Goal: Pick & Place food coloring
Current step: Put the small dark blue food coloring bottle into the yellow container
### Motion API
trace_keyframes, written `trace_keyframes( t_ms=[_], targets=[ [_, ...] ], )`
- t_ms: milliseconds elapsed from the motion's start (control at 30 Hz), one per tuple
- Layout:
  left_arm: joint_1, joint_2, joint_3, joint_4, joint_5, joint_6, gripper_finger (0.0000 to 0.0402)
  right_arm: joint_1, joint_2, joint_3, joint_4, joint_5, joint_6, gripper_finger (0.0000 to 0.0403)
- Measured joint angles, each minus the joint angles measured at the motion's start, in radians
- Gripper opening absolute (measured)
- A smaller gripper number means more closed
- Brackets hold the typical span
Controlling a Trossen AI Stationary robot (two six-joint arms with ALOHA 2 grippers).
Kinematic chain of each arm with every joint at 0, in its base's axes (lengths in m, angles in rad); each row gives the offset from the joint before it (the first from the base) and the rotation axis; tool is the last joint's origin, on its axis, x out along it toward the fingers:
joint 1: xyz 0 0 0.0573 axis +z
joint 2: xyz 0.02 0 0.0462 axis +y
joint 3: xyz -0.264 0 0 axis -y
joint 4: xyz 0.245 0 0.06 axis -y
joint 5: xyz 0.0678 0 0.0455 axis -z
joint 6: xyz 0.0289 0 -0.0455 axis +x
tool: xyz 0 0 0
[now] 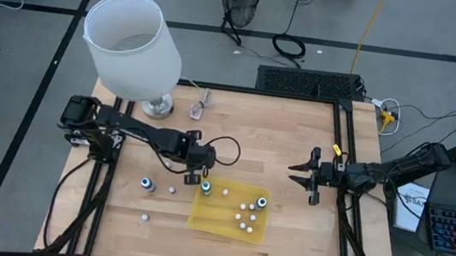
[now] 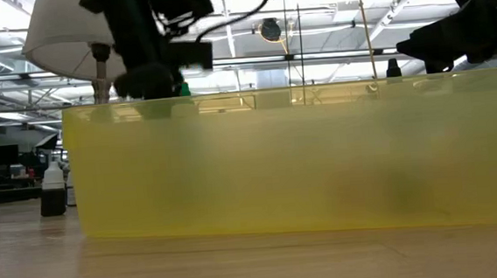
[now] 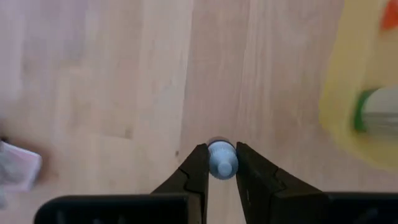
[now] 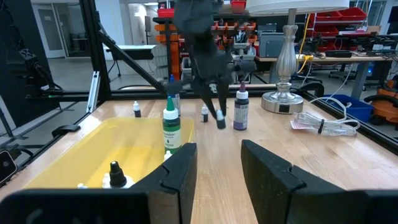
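the left gripper (image 3: 222, 163) holds 1 small bottle (image 3: 222, 160) tight between its fingers, above the wood just left of the yellow tray (image 1: 209, 221); i judge the carry is in hand, and next it must move right over the tray and release. the right gripper (image 1: 307, 176) waits at the right with jaws part open. the held bottle's body is hidden under its pale cap, so its colour is hard to tell.

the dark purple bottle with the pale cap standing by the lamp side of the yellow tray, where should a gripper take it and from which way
Probably by the dark purple bottle's straight body just under the pale cap, coming from above with fingers on either side. It stands upright on bare wood, apart from the yellow plastic tray. The left gripper is shut on a small blue-capped bottle; the open right gripper is free.
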Motion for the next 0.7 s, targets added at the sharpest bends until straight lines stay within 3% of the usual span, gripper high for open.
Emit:
trace_keyframes(
  t_ms=[333,567,700],
  targets=[
    [-0.083,0.0,0.255,-0.224,-0.056,-0.014,0.0058,0.0,0.0,0.0,0.0,0.0,0.0,0.0114],
    [-0.153,0.005,0.4,-0.211,-0.053,-0.03,0.0058,0.0,0.0,0.0,0.0,0.0,0.0,0.0114],
    [-0.175,0.071,0.51,-0.213,-0.051,-0.049,0.0058,0.0,0.0,0.0,0.0,0.0,0.0,0.0114]
  ],
)
